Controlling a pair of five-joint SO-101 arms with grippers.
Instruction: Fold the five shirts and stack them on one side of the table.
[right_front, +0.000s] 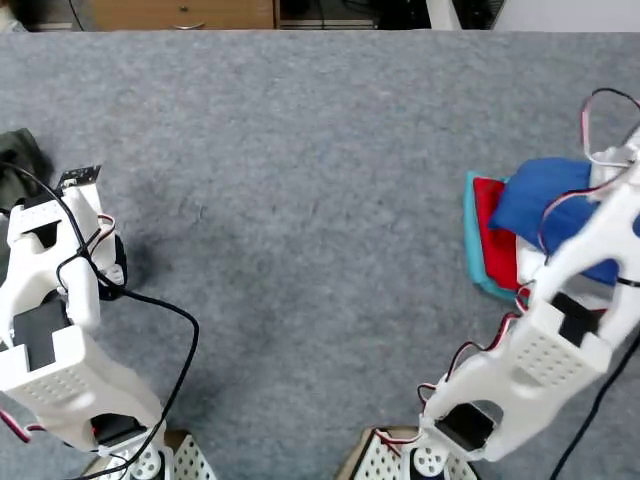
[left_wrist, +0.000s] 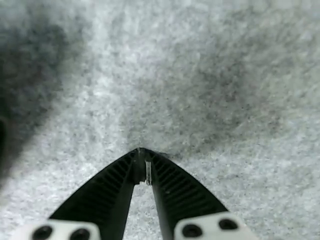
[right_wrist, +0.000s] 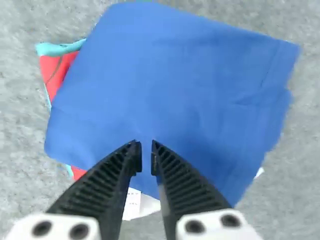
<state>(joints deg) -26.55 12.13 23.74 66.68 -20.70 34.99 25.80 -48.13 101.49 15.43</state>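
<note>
— Shirts (right_front: 500, 235), high view?
— Stacked at tabletop (right_front: 300, 200) right edge, blue shirt (right_front: 545, 200) on top. Right arm over it, left arm well apart.
— Left wrist view?
— Left gripper (left_wrist: 141, 167): fingers closed, empty, over bare tabletop.
— Right wrist view?
— Right gripper (right_wrist: 145, 150): fingers near-closed, empty, blue shirt directly below. Right arm's job, likely.

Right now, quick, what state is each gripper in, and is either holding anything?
Left gripper: jaws closed, holding nothing.
Right gripper: jaws all but closed, holding nothing, above the blue shirt.
</note>
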